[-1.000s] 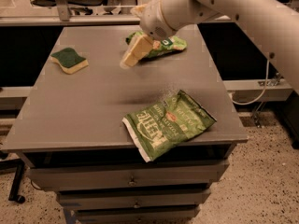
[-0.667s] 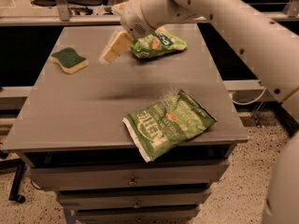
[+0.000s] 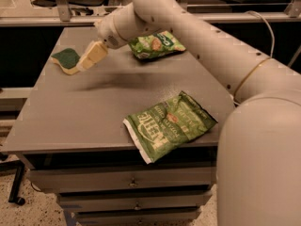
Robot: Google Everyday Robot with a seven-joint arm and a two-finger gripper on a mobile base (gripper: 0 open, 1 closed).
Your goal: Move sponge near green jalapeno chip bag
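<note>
The sponge, dark green on top with a pale yellow body, lies at the far left of the grey table. The green jalapeno chip bag, flat and light green with white lettering, lies at the table's front right edge. My gripper hangs from the white arm just right of the sponge, its cream tip close beside the sponge and slightly above the table.
A smaller puffy green bag with a yellow-orange picture lies at the back of the table. The arm spans the right side of the view. Drawers sit below the table front.
The gripper has swung left across the back of the table, from near the small bag toward the sponge. The sponge and both bags have not moved.
</note>
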